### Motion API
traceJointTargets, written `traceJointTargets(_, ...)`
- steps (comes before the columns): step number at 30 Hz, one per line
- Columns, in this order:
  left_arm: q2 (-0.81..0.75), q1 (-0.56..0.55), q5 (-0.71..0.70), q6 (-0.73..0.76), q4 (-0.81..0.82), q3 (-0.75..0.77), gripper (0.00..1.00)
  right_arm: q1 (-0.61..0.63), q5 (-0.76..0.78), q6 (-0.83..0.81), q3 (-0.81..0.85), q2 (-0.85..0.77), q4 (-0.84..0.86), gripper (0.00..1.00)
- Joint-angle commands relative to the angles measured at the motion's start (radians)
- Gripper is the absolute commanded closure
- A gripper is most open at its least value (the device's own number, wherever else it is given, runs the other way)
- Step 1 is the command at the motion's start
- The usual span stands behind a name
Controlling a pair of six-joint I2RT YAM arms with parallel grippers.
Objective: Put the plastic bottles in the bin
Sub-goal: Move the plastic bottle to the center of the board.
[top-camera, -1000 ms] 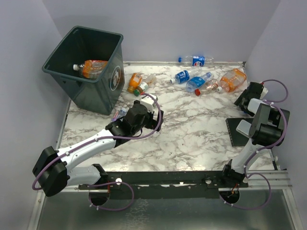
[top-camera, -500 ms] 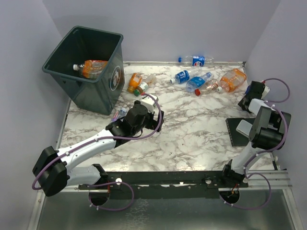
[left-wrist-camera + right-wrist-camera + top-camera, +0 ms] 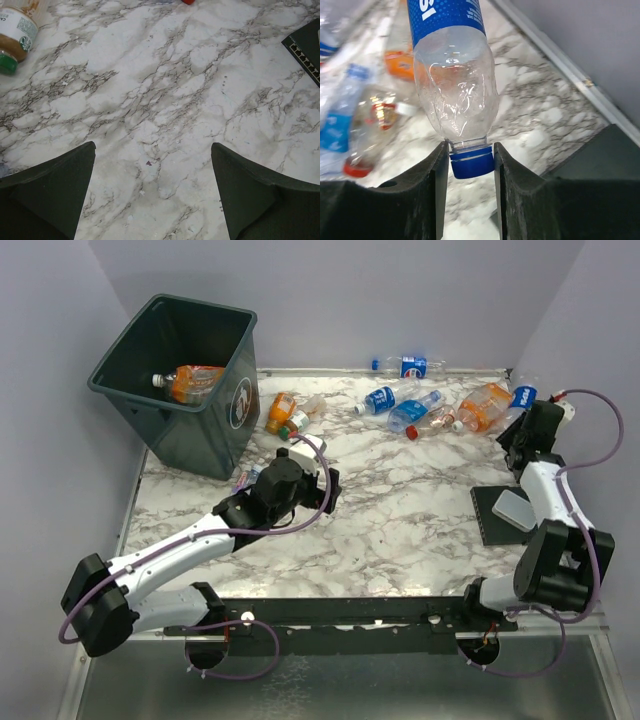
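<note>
Blue-capped bottle (image 3: 452, 90) is clamped in the right jaws, upper right; left jaws stand apart over the bench (image 3: 165, 100).

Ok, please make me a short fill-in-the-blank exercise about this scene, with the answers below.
1. The right gripper is shut on the ____ cap of a clear bottle.
2. The left gripper holds ____; only the table shows between its fingers.
3. The drink bottle inside the bin is ____ in colour.
Answers: blue; nothing; orange.
</note>
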Motion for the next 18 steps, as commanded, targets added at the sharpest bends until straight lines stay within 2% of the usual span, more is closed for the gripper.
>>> traceJointTargets(1, -0.034, -0.008, -0.016, -0.008, 0.017, -0.008, 0.01, 0.083, -0.052, 0.098, -0.06, -0.143, -0.016, 0.73)
traceJointTargets(4, -0.05, -0.009, -0.051, -0.001, 0.017, -0.013, 0.01, 0.204, -0.047, 0.162, -0.135, -0.281, 0.007, 0.73)
traceJointTargets(9, -0.088, -0.009, -0.151, 0.012, 0.017, -0.026, 0.01, 0.558, 0.035, 0.179, -0.218, -0.461, -0.017, 0.73)
traceJointTargets(14, -0.165, -0.009, -0.264, 0.032, 0.059, -0.061, 0.01, 0.798, 0.071, 0.207, -0.302, -0.546, -0.096, 0.73)
traceJointTargets(18, -0.232, -0.008, -0.28, 0.057, 0.152, -0.123, 0.01, 0.959, 0.071, 0.267, -0.402, -0.526, -0.085, 0.73)
